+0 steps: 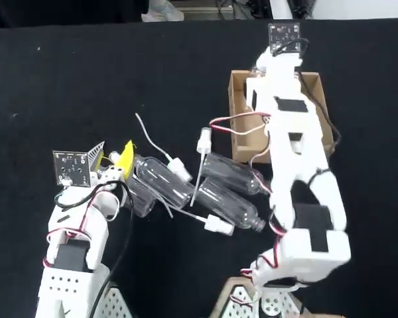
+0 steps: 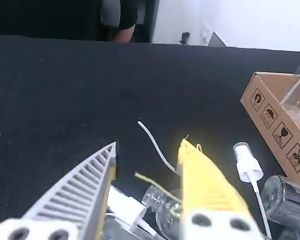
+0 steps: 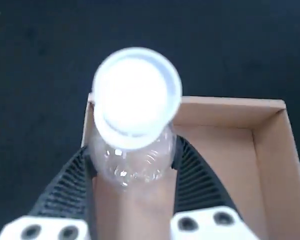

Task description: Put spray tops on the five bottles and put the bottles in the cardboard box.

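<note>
Right gripper [image 3: 132, 155] is clasping a bottle [image 3: 135, 100] over the box [image 3: 230, 112]; left gripper [image 2: 149, 145] is gaping above untopped bottles [image 1: 232, 204] lying mid-frame.

The table [image 1: 66, 79] is overlooked from above by the high camera. The left end effector [image 2: 148, 145] and right end effector [image 3: 131, 150] are framed closely from the wrists; the box [image 1: 237, 93] is shared by all views.

My gripper [image 2: 148, 147] hangs with its grey and yellow fingers [image 2: 85, 185] apart above clear plastic bottles [image 2: 160, 207] on the black table [image 2: 65, 90]. A white spray top [image 2: 247, 162] lies near the brown cardboard box [image 2: 277, 125].
</note>
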